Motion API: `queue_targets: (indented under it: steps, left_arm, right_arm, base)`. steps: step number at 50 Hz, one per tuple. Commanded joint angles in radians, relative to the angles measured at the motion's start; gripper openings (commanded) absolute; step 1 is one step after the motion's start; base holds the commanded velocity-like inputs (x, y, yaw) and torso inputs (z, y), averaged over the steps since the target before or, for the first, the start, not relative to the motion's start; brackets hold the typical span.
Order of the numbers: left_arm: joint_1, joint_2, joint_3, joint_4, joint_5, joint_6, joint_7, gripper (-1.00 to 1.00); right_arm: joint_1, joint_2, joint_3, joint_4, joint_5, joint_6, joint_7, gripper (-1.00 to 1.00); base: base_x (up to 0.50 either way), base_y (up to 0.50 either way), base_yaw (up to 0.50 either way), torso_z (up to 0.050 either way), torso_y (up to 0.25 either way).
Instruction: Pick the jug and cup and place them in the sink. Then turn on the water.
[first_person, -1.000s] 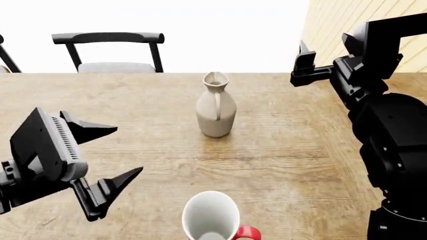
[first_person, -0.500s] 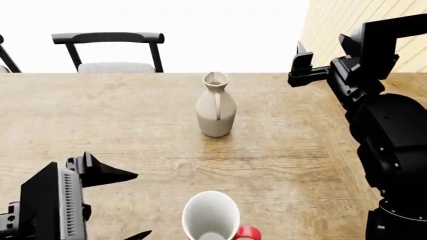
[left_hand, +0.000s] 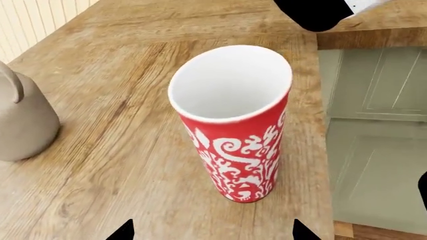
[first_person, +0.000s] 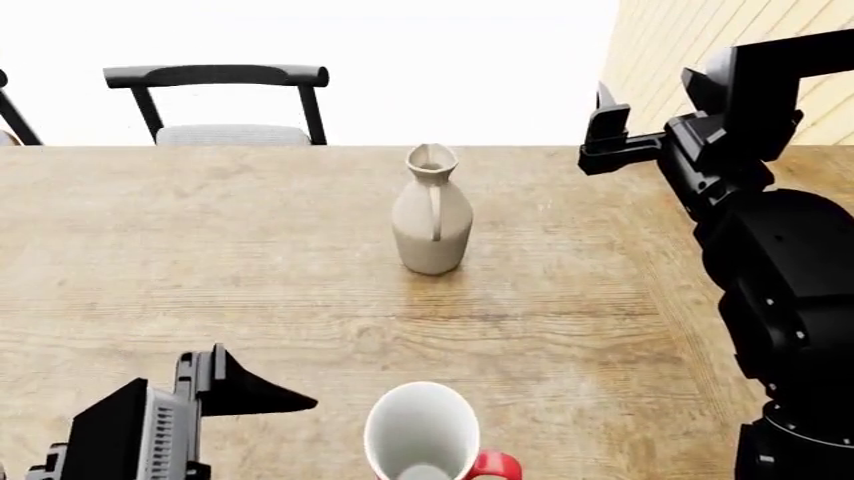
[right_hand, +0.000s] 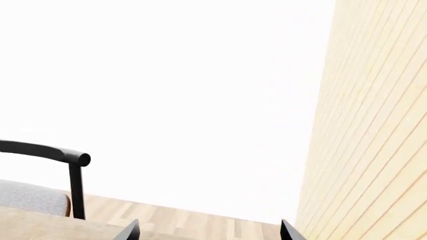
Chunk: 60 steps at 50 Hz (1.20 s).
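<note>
The cream jug (first_person: 431, 215) stands upright mid-table on the wooden table (first_person: 200, 230). The red floral cup (first_person: 422, 435) stands upright near the front edge, its red handle (first_person: 495, 465) to the right. My left gripper (left_hand: 210, 235) is open just left of the cup, level with it. The cup (left_hand: 233, 125) lies ahead between the spread fingers, untouched, with the jug (left_hand: 23, 120) off to the left. One of its fingers (first_person: 260, 392) shows in the head view. My right gripper (first_person: 607, 135) hangs open and empty above the table's far right. The sink and water are out of view.
A black chair (first_person: 220, 100) stands behind the table's far edge. A slatted wooden wall (first_person: 694, 50) runs at the right. Green cabinet doors (left_hand: 373, 125) lie below the table edge next to the cup. My right arm's bulk (first_person: 787, 280) covers the table's right side.
My left gripper has dropped toward the front edge and shifted right, closer to the cup. The right gripper, jug and cup have stayed put.
</note>
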Motion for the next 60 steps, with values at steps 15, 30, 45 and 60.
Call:
queue_targets:
  steps: [15, 30, 45, 60]
  left_arm:
    - [-0.113, 0.099, 0.084, -0.030, -0.147, -0.102, -0.042, 1.00]
    - [-0.265, 0.176, 0.259, -0.086, -0.134, -0.256, -0.087, 1.00]
    - [-0.282, 0.195, 0.297, -0.087, -0.127, -0.261, -0.087, 1.00]
    - [-0.330, 0.221, 0.334, -0.095, -0.122, -0.280, -0.090, 1.00]
  right_arm:
    - [0.001, 0.007, -0.001, -0.016, 0.010, 0.016, 0.009, 1.00]
    - [-0.011, 0.008, 0.001, -0.001, 0.012, -0.006, 0.007, 1.00]
    - [-0.013, 0.012, 0.004, -0.010, 0.019, 0.000, 0.012, 1.00]
    - [-0.014, 0.017, 0.006, -0.009, 0.024, -0.001, 0.013, 1.00]
  base:
    - [0.00, 0.00, 0.00, 0.000, 0.000]
    - [0.00, 0.00, 0.00, 0.000, 0.000]
    - [0.00, 0.00, 0.00, 0.000, 0.000]
    - [0.00, 0.00, 0.00, 0.000, 0.000]
